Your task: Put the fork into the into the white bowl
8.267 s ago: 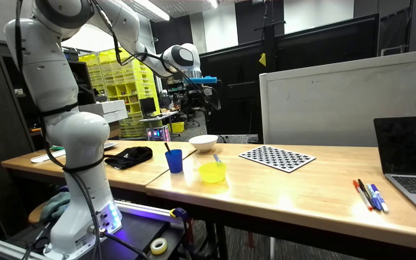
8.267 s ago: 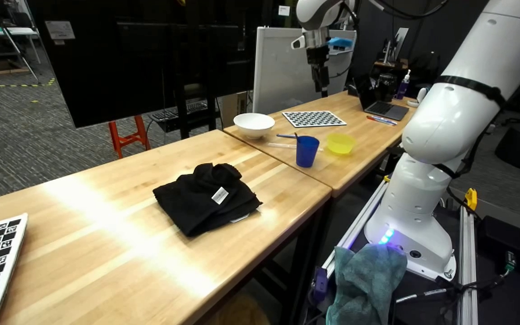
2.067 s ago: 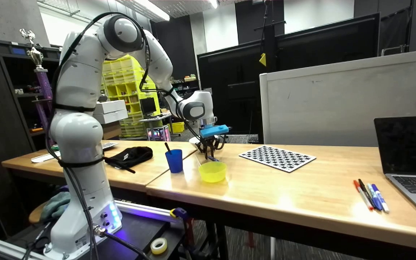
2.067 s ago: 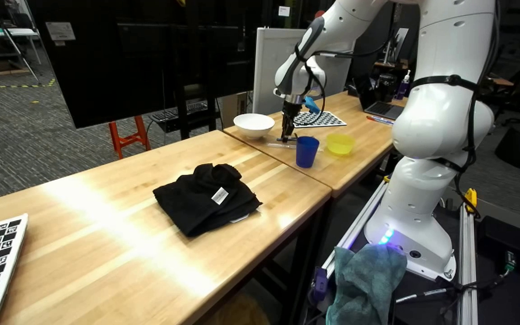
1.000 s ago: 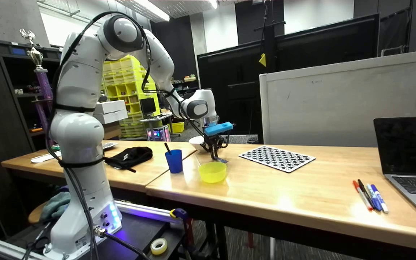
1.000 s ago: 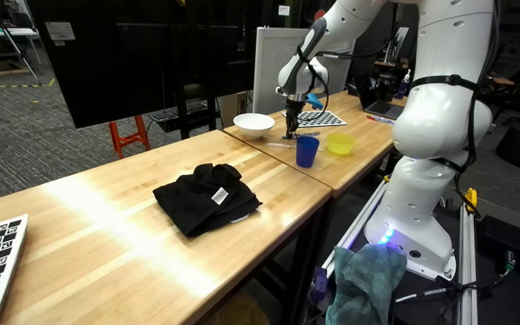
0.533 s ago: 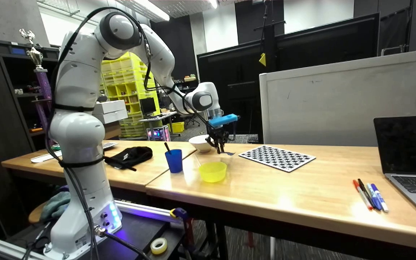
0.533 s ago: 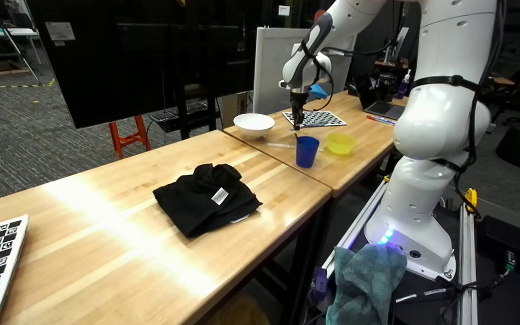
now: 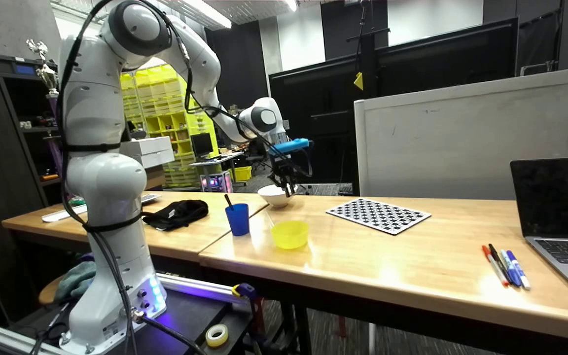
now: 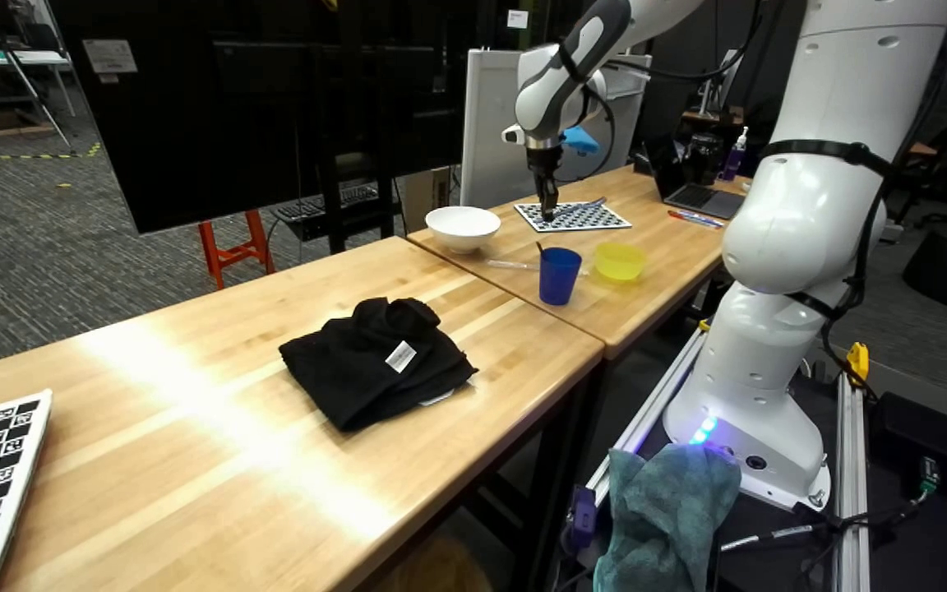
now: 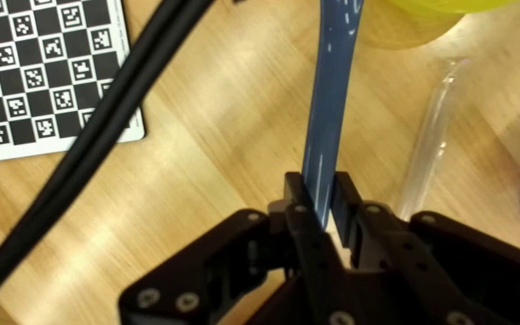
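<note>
A translucent blue fork (image 11: 327,99) is pinched at its handle by my gripper (image 11: 318,180), with a finger pressed on each side. Its far end runs out of the top of the wrist view. In an exterior view the gripper (image 10: 548,215) is off the table, and the fork (image 10: 593,204) extends sideways from the fingertips, in line with the checkered board. The white bowl (image 10: 463,228) stands upright near the table's back edge. In an exterior view the gripper (image 9: 290,191) overlaps the right rim of the white bowl (image 9: 271,198); the gap between them cannot be judged.
A yellow bowl (image 9: 290,234) and a blue cup (image 9: 237,220) with a dark handle in it stand nearer the front. A transparent plastic utensil (image 11: 429,149) lies between them. Also on the tables are a checkered board (image 9: 378,216), black cloth (image 10: 379,362), markers (image 9: 506,268) and a laptop (image 9: 560,212).
The fork lay on the table by the yellow bowl; my gripper came down, shut on it and lifted it. Over the last half second, the gripper has risen further and shifted towards the table's back.
</note>
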